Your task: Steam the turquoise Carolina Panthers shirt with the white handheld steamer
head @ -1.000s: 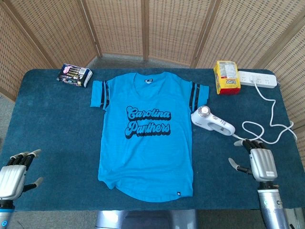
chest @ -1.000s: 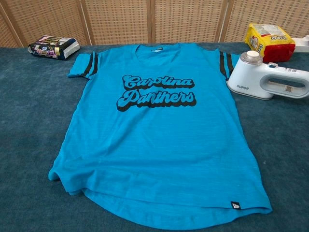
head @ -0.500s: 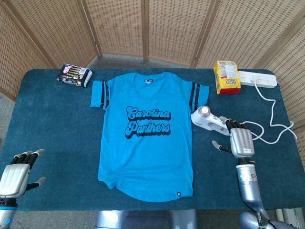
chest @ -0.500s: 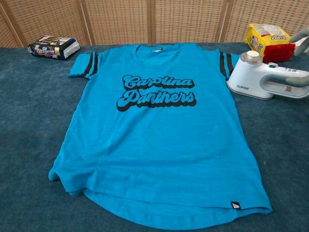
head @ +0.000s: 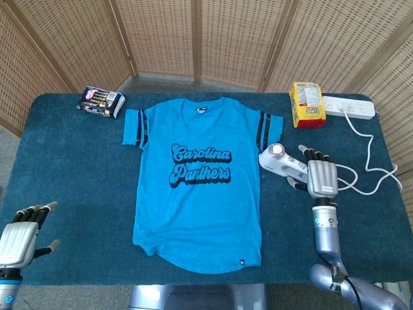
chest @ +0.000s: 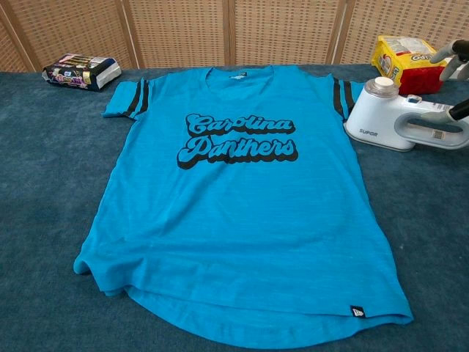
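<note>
- Left hand (head: 18, 240): low at near-left table corner, palm down, fingers apart, holding nothing. Well apart from shirt. Not seen in chest view.
- Snack pack (head: 100, 101): far-left of table (head: 71, 168), beside the shirt's sleeve; not part of task.
- Shirt (head: 200, 187): turquoise, laid flat face-up at table centre, collar toward far edge, hem toward robot. "Carolina Panthers" print across the chest. Cloth looks mostly flat; slight ripple at hem in chest view.
- Steamer (head: 282, 161): white handheld unit, standing upright on its base just right of shirt, head end close to the right sleeve. Handle runs away to the right. Cord (head: 369, 169) runs to power strip (head: 348, 106) at far-right.
- Right hand (head: 321, 177): over the steamer's handle end, fingers extended and spread, not wrapped round it. Contact w/ handle: cannot tell. Nothing held.
- Yellow bag (head: 307, 104): far-right, beside power strip; not involved.
- Step in hand (judgement): reach-to-grasp on steamer; steaming not yet begun.
- Next move calls for (judgement): lower right hand onto handle, close fingers round it, lift unit, bring head end over shirt. Mind cord slack during lift.
</note>
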